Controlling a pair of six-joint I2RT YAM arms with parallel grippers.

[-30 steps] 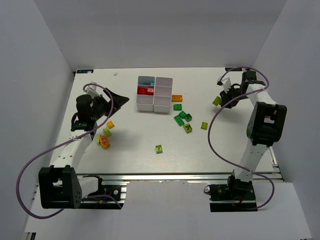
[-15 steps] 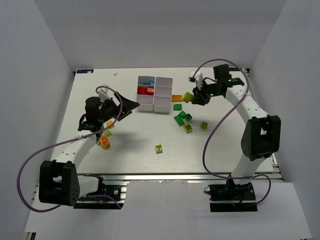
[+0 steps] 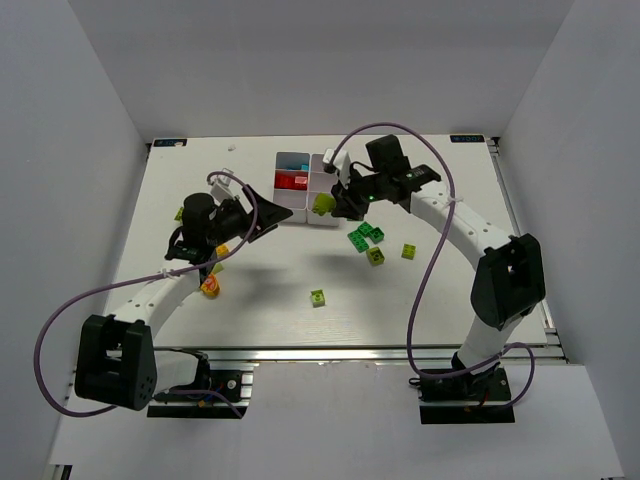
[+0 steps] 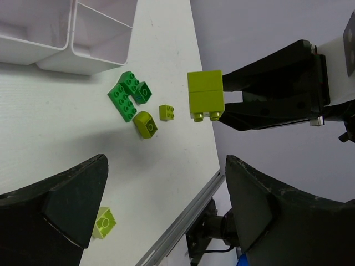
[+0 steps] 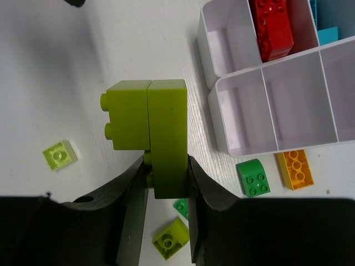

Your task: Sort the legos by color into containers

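The right gripper (image 5: 166,174) is pinching two joined lime legos (image 5: 148,124) by their flat sides, probably light, stiff and slippery, with the containers (image 5: 222,94) just beside it. The left gripper (image 4: 166,172) is hanging spread.

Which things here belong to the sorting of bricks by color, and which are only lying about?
Job: lime brick in right gripper; white tray; red brick inside it; loose green bricks; open left gripper.
Not the job: purple cable; metal rail.
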